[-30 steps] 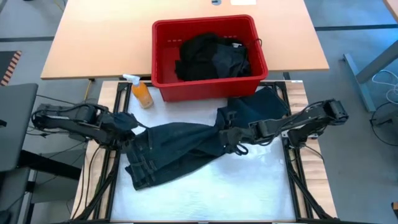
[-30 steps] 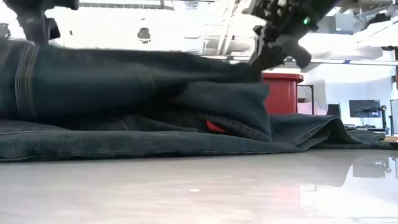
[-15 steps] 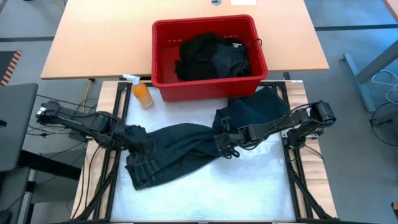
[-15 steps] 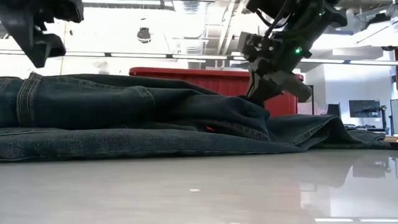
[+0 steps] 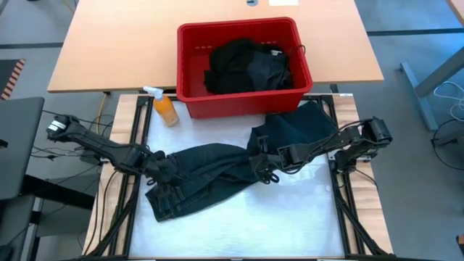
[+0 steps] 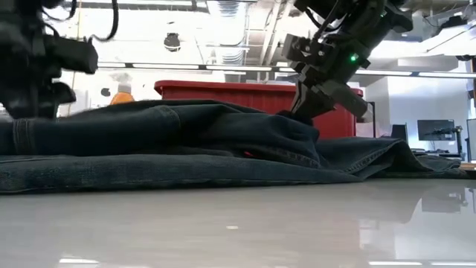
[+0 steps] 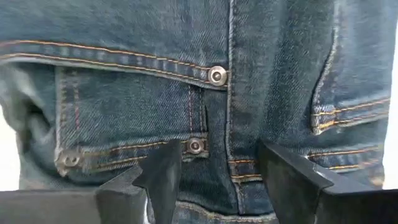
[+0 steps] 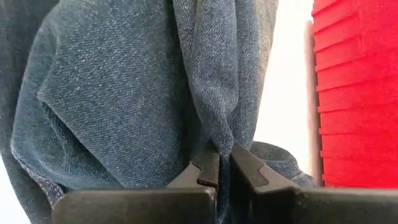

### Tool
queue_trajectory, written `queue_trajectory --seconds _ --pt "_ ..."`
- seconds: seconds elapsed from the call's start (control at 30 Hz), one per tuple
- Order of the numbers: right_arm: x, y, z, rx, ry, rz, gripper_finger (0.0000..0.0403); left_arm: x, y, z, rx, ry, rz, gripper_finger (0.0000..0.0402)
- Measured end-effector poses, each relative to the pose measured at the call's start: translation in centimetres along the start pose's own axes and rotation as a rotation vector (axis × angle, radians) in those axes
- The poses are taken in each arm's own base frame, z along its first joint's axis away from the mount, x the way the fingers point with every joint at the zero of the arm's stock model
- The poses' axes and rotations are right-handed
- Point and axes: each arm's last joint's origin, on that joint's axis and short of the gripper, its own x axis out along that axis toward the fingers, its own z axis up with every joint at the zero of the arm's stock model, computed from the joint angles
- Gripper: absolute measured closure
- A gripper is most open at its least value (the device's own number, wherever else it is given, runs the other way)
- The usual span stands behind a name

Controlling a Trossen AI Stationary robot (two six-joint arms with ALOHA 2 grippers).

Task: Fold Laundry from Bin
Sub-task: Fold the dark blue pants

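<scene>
A pair of dark blue jeans (image 5: 210, 174) lies crumpled across the white table top, waist end toward the near left. My left gripper (image 7: 217, 177) stands open close over the waist end, its fingers on either side of a riveted pocket corner (image 7: 195, 145). My right gripper (image 5: 259, 163) is shut on a fold in the middle of the jeans. The red bin (image 5: 190, 43) stands at the far edge with dark laundry (image 5: 246, 67) heaped inside. My left gripper: I cannot tell whether its open fingers touch the denim. My right gripper pinches a raised fold of denim (image 8: 214, 146) between its two fingers, several layers gathered. It comes slanting down from the table's right (image 6: 305, 112). The fold stands a little above the rest, which lies slack on the table.
An orange spray bottle (image 5: 165, 107) lies beside the bin's left near corner. One jeans leg (image 5: 304, 123) reaches toward the bin's right near corner. Bare white table (image 5: 246, 225) lies toward the near edge.
My left gripper has opened and let go of the waist end, then moved toward the near edge and right. The jeans, held up off the table a second ago, have sunk onto it. My right gripper has come down and a little left, still shut on its fold.
</scene>
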Motion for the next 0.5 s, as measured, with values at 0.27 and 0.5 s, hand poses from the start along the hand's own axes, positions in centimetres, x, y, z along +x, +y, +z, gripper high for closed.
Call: queue_trajectory --seconds 0.27,0.5 --pt "0.0 0.0 0.1 0.002 -0.011 0.004 0.0368 3.2 -0.8 0.1 0.075 0.128 0.017 0.0316" --pt "-0.2 -0.2 0.4 -0.036 -0.007 0.004 0.0368 0.2 -2.1 2.1 0.175 0.137 0.005 0.0395"
